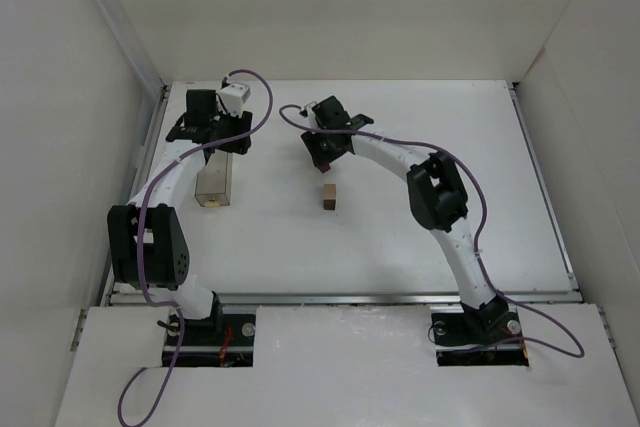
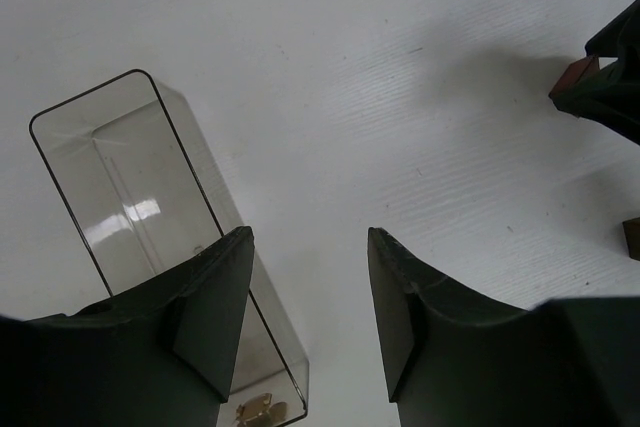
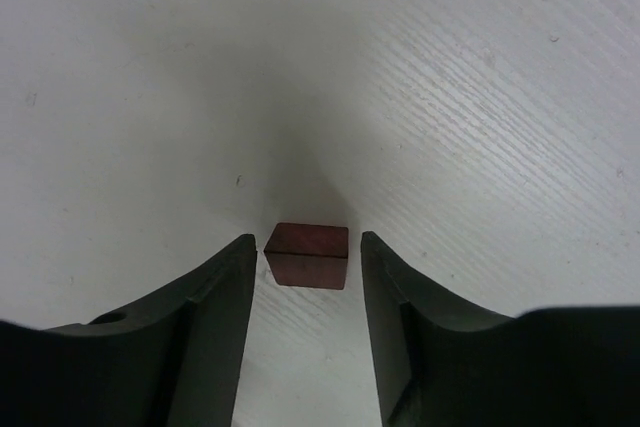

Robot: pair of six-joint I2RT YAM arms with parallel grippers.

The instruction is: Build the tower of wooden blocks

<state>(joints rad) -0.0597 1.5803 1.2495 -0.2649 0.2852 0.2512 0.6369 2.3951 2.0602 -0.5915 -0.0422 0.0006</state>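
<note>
A maroon piece (image 3: 307, 257) lies on the white table between the fingers of my right gripper (image 3: 307, 238), with a small gap on each side. The jaws are open and not touching it. In the top view the right gripper (image 1: 324, 150) is at the table's middle back, with the maroon piece (image 1: 323, 164) just under it. A block with a pale tan top and a dark brown front stands a little nearer than that. My left gripper (image 2: 310, 237) is open and empty, above the far end of a clear plastic box (image 2: 130, 187).
The clear box (image 1: 215, 182) lies at the left with a small tan thing (image 2: 262, 410) inside its near end. White walls enclose the table on the left, back and right. The right gripper's fingers (image 2: 610, 87) show at the left wrist view's right edge.
</note>
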